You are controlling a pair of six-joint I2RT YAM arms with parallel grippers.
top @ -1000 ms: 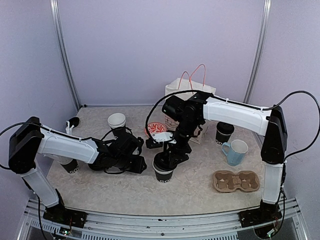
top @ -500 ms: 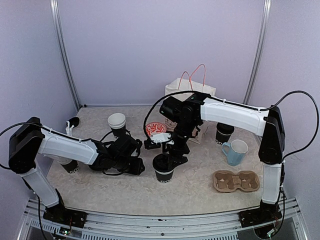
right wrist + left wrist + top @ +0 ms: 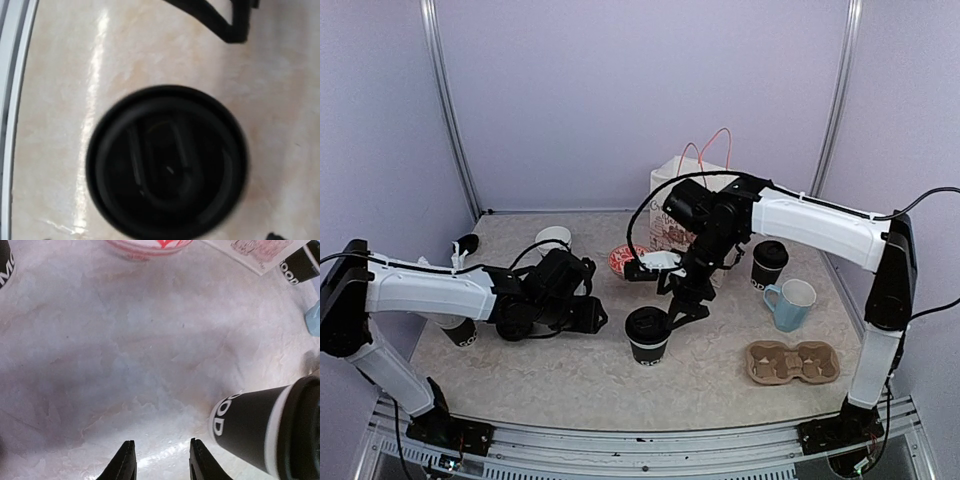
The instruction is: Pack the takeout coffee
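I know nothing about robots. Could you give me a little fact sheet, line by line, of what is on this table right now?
middle cup: black, lidded, upright, standing free
right pincer: open, over the middle cup's lid, not gripping it
left pincer: open, nothing between its fingers, low over the table beside the middle cup
second lidded cup: upright, right of the paper bag
cardboard carrier: front right, no cups in it yet
blue mug: between the second lidded cup and the cardboard carrier
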